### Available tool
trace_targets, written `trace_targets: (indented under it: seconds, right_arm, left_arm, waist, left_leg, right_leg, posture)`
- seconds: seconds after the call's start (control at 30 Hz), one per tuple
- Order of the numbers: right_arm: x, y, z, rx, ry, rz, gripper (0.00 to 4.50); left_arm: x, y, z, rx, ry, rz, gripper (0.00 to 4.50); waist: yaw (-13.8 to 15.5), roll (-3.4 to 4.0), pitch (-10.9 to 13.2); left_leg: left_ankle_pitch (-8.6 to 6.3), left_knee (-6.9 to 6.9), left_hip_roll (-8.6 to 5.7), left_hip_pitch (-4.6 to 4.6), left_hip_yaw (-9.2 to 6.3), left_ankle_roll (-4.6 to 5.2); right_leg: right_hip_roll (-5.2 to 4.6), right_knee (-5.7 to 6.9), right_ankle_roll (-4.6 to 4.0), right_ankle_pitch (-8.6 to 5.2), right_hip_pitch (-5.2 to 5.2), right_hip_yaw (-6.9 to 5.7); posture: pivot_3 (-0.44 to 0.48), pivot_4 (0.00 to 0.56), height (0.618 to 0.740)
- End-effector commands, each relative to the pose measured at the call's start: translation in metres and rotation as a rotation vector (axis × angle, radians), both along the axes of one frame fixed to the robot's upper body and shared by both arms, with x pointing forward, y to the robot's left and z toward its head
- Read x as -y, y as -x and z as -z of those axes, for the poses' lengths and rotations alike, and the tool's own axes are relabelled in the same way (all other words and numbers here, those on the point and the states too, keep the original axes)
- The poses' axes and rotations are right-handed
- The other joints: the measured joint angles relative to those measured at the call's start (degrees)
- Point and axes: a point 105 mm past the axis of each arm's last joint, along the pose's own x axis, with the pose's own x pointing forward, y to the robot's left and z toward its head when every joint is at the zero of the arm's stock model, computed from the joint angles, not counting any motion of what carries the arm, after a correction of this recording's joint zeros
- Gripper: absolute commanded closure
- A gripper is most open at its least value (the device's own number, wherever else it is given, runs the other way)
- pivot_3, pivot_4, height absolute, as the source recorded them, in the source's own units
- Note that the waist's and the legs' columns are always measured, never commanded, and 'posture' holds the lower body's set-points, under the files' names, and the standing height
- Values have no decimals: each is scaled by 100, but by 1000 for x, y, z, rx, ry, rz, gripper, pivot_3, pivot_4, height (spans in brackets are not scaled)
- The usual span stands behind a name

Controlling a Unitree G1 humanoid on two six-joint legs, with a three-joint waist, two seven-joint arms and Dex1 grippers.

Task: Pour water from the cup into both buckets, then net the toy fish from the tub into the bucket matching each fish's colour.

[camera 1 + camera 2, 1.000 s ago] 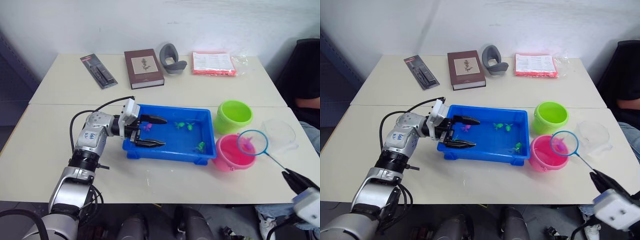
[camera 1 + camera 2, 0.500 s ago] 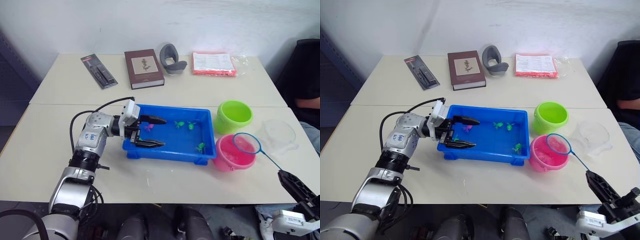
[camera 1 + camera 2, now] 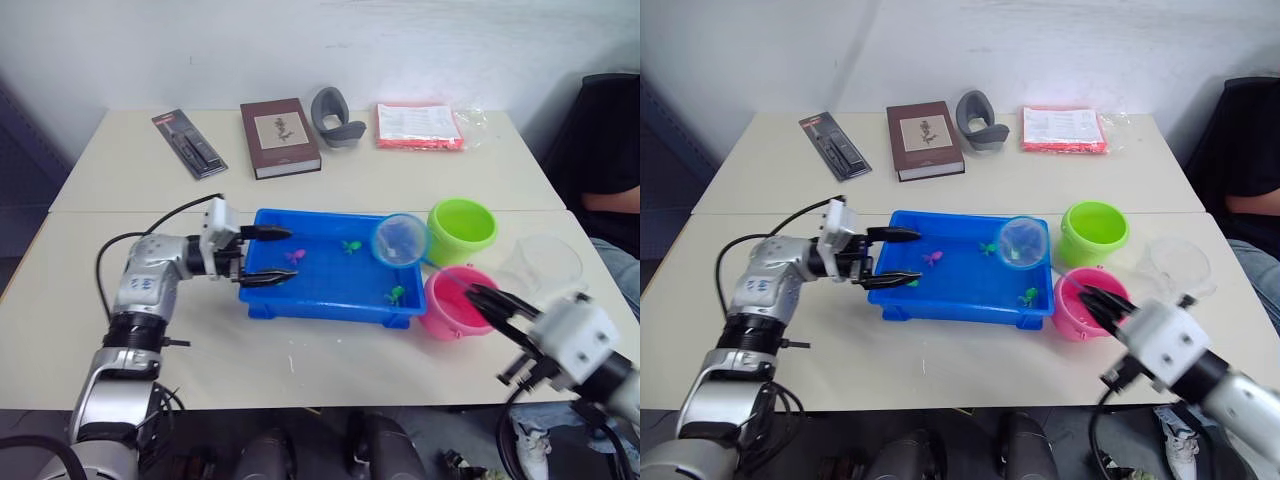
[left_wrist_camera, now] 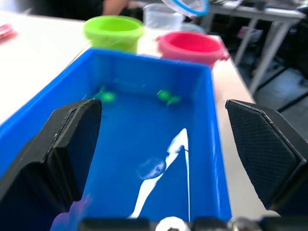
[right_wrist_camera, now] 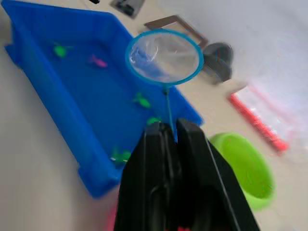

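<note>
Now the right tool (image 5: 168, 139) is clenched on the thin handle of a small net (image 3: 401, 238), holding its blue hoop above the far right part of the blue tub (image 3: 330, 305), probably lining up for another scoop. Green fish (image 3: 396, 295) and a pink fish (image 3: 294, 256) lie in the tub. The left tool (image 3: 262, 257) stands released, hovering above the tub's left end, not touching it. Just right of the tub sit the pink bucket (image 3: 445, 310) and green bucket (image 3: 462, 228), with the cup (image 3: 545, 266) toward the bench's right edge.
</note>
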Motion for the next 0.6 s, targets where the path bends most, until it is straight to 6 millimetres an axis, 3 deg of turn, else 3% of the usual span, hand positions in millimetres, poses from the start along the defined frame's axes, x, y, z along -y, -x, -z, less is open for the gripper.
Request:
trace_targets:
  seconds: [0.03, 0.13, 0.23, 0.43, 0.6]
  right_arm:
    - [-14, -15, 6, -143, -68, 17, 4500]
    - [-29, -31, 8, -221, -30, -26, 4500]
    - [-41, -59, 15, -259, 34, -22, 4500]
    - [-51, -89, 21, -242, 190, -24, 4500]
    - [-55, -103, 24, -228, 279, -38, 4500]
  left_arm:
    - [-23, 1, -12, 66, 9, -99, 60]
    - [-42, 7, -8, 65, -9, -175, 60]
    - [-59, 15, -7, 70, -24, -261, 60]
    - [-62, 27, -10, 79, -38, -305, 60]
    - [-58, 33, -11, 88, -48, -312, 60]
  waist:
    - [9, 0, 1]
    - [20, 0, 1]
    - [2, -1, 1]
    - [-4, 0, 0]
    - [-12, 0, 0]
  left_leg:
    - [0, 2, -1, -1, -3, 0]
    - [0, 3, -10, -14, -11, 3]
    - [-2, 4, -13, -19, -11, 6]
    - [-2, 8, -14, -65, -34, 6]
    - [0, 20, -22, -107, -30, 9]
  right_leg:
    - [-8, 1, 0, 0, 1, -9]
    - [-19, -4, 0, 0, -2, -28]
    - [-26, -10, 2, 1, -2, -33]
    - [-26, -4, 6, 3, -19, -72]
    - [-13, 3, 14, 7, -60, -106]
  posture:
    - [0, 150, 740]
    - [0, 150, 740]
    - [0, 150, 740]
    - [0, 150, 740]
    - [0, 150, 740]
